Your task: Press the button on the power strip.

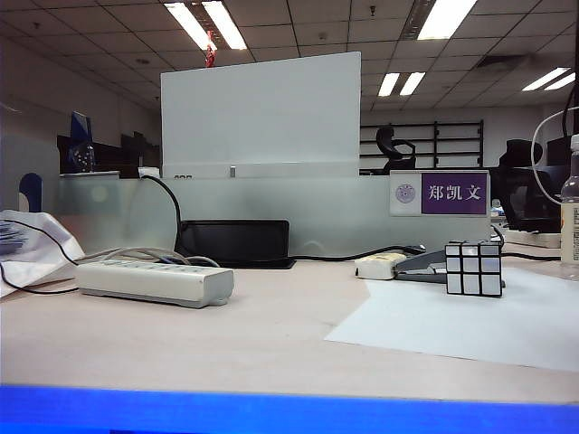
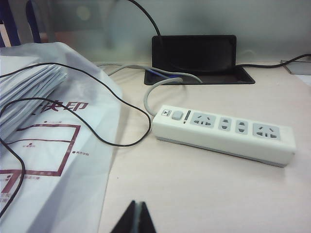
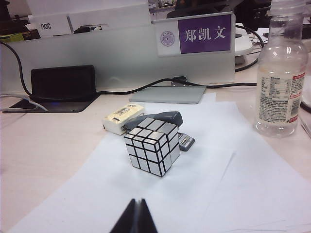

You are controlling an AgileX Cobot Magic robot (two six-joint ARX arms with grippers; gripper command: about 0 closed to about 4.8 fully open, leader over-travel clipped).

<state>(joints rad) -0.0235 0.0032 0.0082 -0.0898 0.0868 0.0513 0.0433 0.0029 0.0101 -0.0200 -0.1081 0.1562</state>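
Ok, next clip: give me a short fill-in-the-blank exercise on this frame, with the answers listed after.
1. The power strip has its button at the end where its grey ____ comes out.
2. The mirror cube stands on a sheet of white ____.
3. The left gripper and the right gripper both have their fingers ____, well short of any object.
4. Behind the cube lies a grey ____.

Missing words: cable; paper; shut; stapler
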